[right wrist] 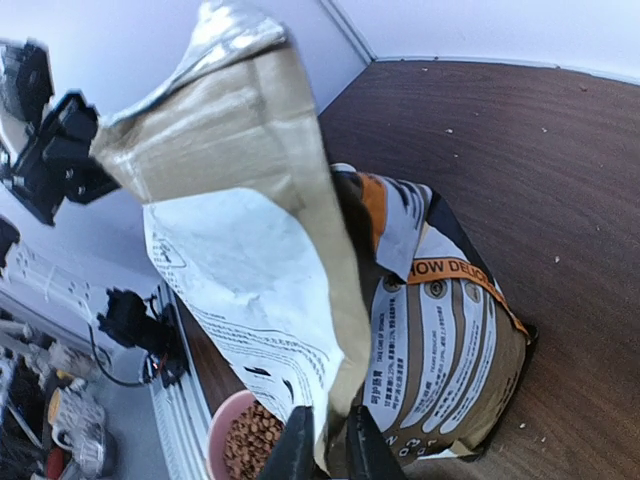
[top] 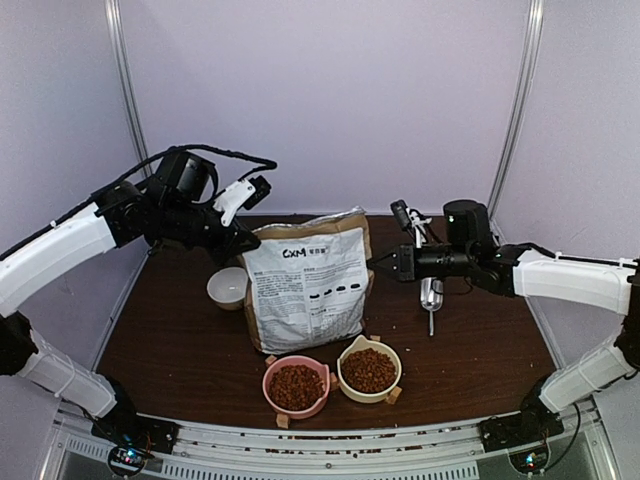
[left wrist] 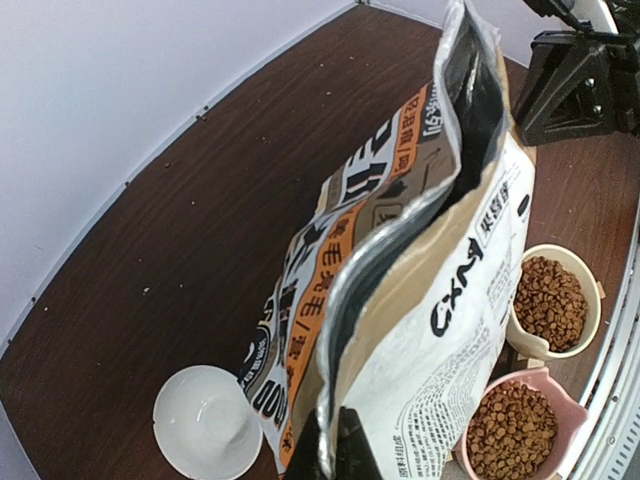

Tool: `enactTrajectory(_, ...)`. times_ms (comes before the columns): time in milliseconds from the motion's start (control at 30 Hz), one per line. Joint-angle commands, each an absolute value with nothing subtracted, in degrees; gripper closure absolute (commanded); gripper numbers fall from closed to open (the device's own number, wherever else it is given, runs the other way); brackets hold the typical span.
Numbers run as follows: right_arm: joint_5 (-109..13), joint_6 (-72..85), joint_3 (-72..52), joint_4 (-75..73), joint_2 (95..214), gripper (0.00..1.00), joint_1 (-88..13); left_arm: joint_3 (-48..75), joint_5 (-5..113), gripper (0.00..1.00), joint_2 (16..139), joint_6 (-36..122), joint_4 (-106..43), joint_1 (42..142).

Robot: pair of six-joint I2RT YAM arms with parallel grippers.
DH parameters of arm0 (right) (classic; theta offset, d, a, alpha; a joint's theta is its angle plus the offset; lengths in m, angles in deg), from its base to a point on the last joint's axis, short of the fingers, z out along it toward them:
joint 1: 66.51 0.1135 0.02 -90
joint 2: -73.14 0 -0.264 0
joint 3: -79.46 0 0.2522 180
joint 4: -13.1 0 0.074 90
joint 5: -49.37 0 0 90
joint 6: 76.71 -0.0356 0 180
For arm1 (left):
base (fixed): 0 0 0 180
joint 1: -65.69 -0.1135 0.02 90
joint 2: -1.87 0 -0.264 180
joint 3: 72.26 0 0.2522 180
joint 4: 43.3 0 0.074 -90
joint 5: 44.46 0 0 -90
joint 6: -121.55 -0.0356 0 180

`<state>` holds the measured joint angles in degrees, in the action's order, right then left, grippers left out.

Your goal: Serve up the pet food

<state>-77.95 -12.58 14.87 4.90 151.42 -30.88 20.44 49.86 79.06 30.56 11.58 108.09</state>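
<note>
Overhead view of a dark brown worktop [top: 480, 360] with two robot arms reaching in from the frame's lower corners. At lower centre, nearest the arm bases, a pink bowl [top: 296, 411] and a cream bowl [top: 368, 397] sit side by side, almost touching. Each holds a heap of reddish-brown pet food [top: 369, 370]. A few stray pellets lie on the worktop by the bowls.

Just behind the bowls, at mid frame, a brown-and-white paper bag [top: 305, 290] stands upright with its top open. To its left is a small empty white bowl [top: 228, 288]. To its right a metal scoop [top: 431, 295] lies on the worktop.

The left hand [left wrist: 335, 450] is clamped on the bag's upper left edge. The right hand [right wrist: 328, 450] is opening at the upper right edge. Both wrist views show the fingers pressed against the bag's rim, with its silver lining gaping between them.

With both bowls filled and the scoop set down, serving looks nearly complete. The step in hand appears to be steadying or closing the bag. To do it well, both hands should move evenly, keeping the bag vertical. A lopsided pull could tip it forward onto the bowls and spill more pellets
</note>
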Motion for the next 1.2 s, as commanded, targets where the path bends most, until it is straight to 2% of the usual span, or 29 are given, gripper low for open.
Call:
enactTrajectory(0,-76.2,-11.0,13.1,5.5,148.4,0.6,-32.6,23.7,51.3,1.0,77.1,27.4,2.8,105.3)
enactTrajectory(67,-77.5,-9.4,10.5,4.6,148.6,0.41,-33.6,24.3,53.9,1.0,77.4,27.7,3.1,105.3)
enactTrajectory(100,-78.4,-8.2,9.0,3.8,149.0,0.33,-34.1,24.4,54.9,0.94,77.5,28.0,3.3,105.3)
enactTrajectory(167,-81.4,-4.5,5.4,1.5,150.4,0.24,-35.2,24.7,55.1,0.71,77.4,29.2,3.3,105.3)
enactTrajectory(400,-93.1,3.3,-6.0,-3.8,157.7,0.18,-38.8,25.4,56.1,0.23,74.6,36.2,1.0,105.4)
enactTrajectory(633,-101.2,10.7,-12.2,-8.1,164.0,0.19,-39.2,25.4,56.2,0.14,71.6,45.6,-2.5,105.3)
enactTrajectory(833,-106.7,11.3,-12.2,-3.6,167.6,0.19,-39.1,26.9,58.8,0.13,73.0,44.5,-3.2,105.3)
enactTrajectory(1000,-110.5,12.7,-14.3,-5.7,170.1,0.22,-39.0,28.5,60.5,0.1,74.0,40.4,-7.2,105.1)
enactTrajectory(1167,-110.9,11.3,-12.0,-3.0,170.4,0.33,-38.8,30.6,62.2,0.1,75.9,38.9,-6.9,104.9)
